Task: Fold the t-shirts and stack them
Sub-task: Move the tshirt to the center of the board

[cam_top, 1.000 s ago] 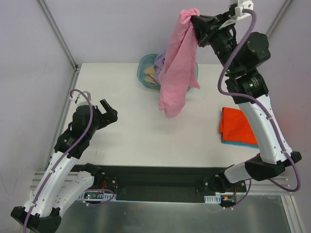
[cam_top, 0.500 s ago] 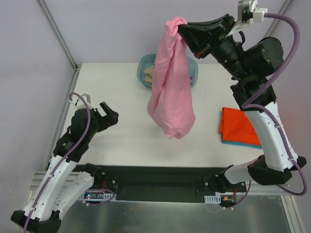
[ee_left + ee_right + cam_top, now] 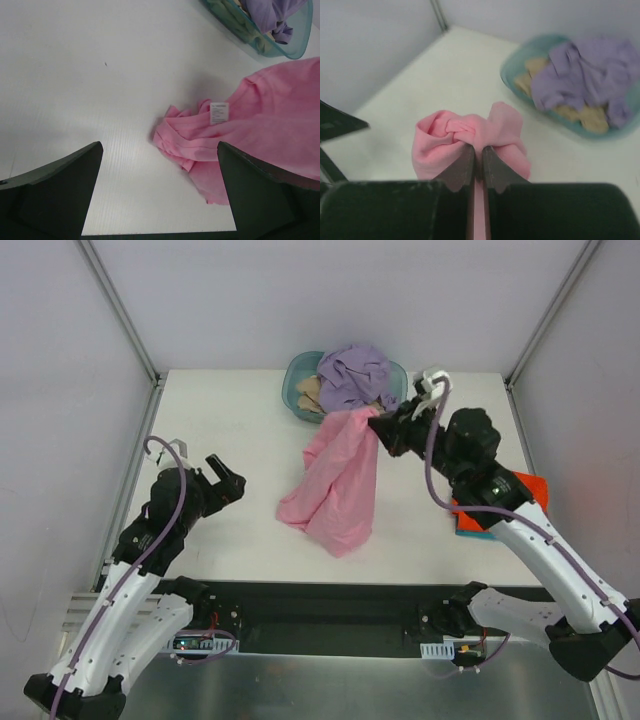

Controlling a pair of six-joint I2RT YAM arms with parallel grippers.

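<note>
I am laying out the pink t-shirt (image 3: 335,485) on the table (image 3: 250,420). It is hanging from my right fingers (image 3: 377,425), and its lower end is bunching in a heap near the middle. Those fingers are pinching tight on a gathered fold of it. My left fingers (image 3: 227,473) are gaping wide, holding nothing, left of the heap. At the far edge the lavender t-shirt (image 3: 352,375) and tan t-shirt (image 3: 310,392) are lying in the basket (image 3: 293,390). The orange-red t-shirt (image 3: 534,484) is sitting folded on the right. To do this well, I judge I should be drawing the cloth out flat rather than dropping it bunched. My left fingers should be taking the crumpled edge by the white label (image 3: 219,112).
</note>
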